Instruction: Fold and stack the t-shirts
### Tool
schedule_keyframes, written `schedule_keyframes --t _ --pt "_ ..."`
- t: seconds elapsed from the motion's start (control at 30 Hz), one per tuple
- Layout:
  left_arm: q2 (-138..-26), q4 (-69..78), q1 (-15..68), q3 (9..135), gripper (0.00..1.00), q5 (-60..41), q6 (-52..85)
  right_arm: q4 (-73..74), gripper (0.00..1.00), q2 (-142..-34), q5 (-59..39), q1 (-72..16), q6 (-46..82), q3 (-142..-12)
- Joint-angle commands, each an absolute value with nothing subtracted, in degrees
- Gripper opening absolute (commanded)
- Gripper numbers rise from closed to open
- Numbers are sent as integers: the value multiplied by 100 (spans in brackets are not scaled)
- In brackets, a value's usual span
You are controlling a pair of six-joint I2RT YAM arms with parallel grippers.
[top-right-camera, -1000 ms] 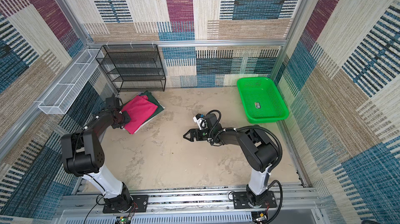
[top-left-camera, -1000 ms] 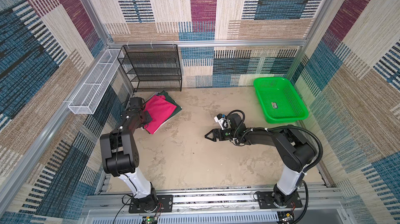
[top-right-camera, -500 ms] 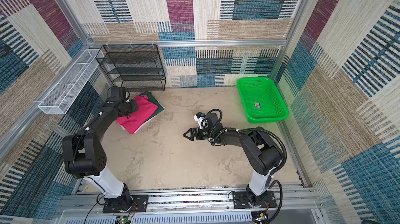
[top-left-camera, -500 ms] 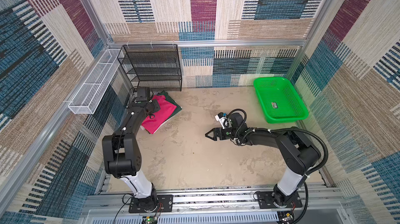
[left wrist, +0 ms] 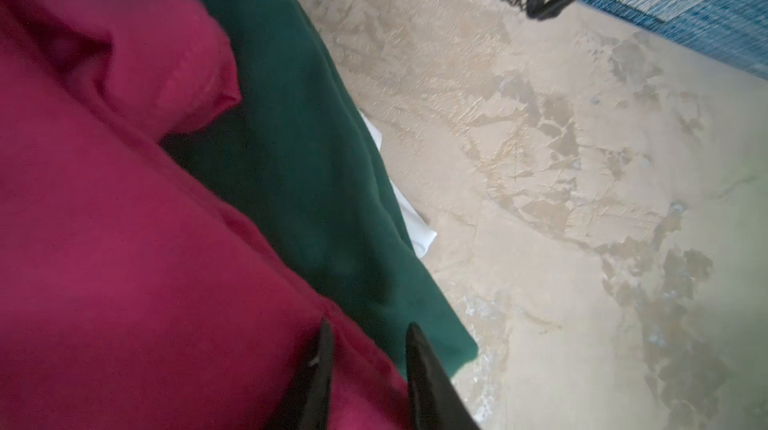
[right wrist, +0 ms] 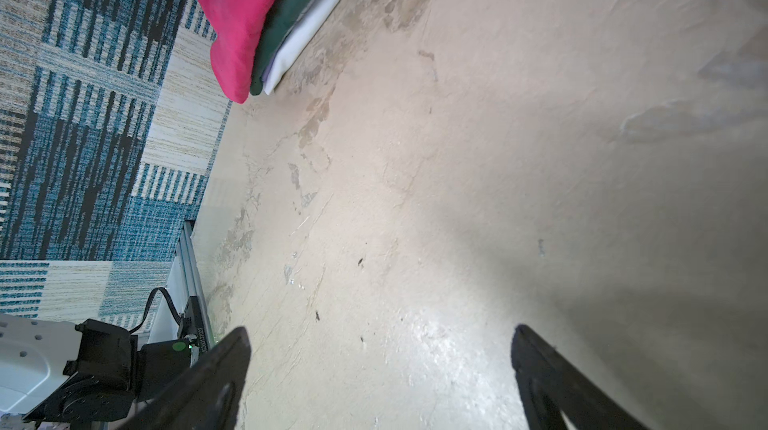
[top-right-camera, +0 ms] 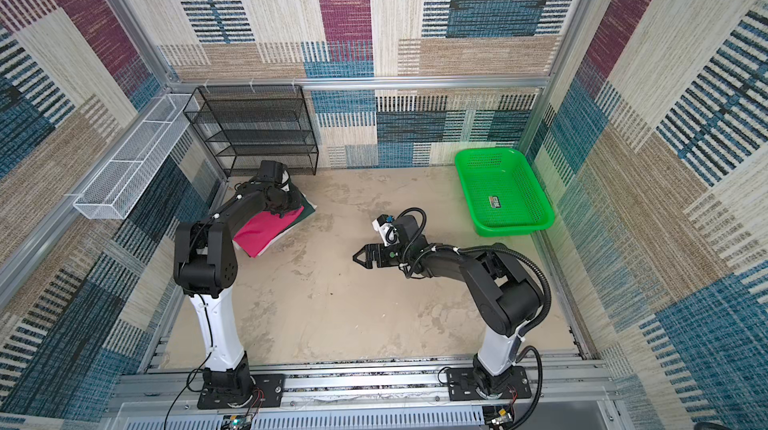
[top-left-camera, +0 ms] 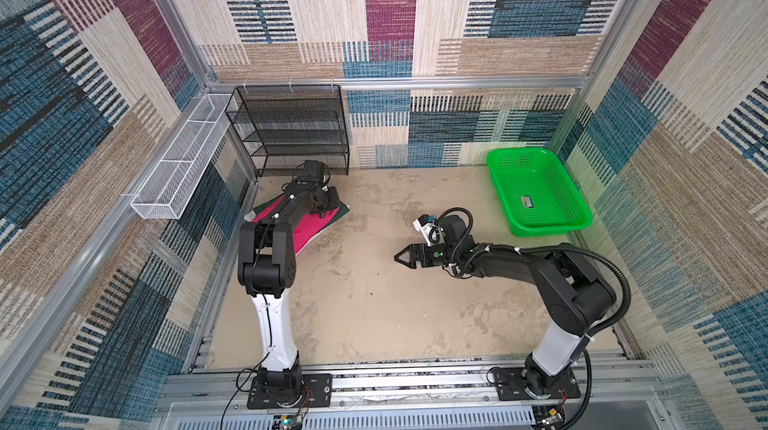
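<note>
Left hand on pink t-shirt; right hand above table.

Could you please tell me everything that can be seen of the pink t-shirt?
The pink t-shirt is soft magenta cloth, folded into a rough rectangle with one rounded, puffy fold. It lies flat on top of a stack, on the dark green t-shirt, which lies on a white t-shirt, in front of the black wire rack. The left gripper is at its edge, fingers narrowly apart on the cloth; whether they pinch it is unclear. No label shows.
</note>
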State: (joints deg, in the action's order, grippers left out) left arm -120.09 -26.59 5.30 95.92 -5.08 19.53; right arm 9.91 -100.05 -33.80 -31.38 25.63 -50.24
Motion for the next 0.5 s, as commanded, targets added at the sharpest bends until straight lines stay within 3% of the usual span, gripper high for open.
schedule_keyframes --t 0.0,0.17,0.47 --pt "-11822 -2471 527 9586 32 -851 1715 901 99 -9882 -3226 -3138 2448 -5033" --pt "-10980 -2050 514 9275 33 -1298 1428 756 99 -9605 -2921 -3138 2434 -4997" --pt "-8561 -1735 441 6661 39 -272 1635 607 99 -8614 -1997 -3003 2426 -4503"
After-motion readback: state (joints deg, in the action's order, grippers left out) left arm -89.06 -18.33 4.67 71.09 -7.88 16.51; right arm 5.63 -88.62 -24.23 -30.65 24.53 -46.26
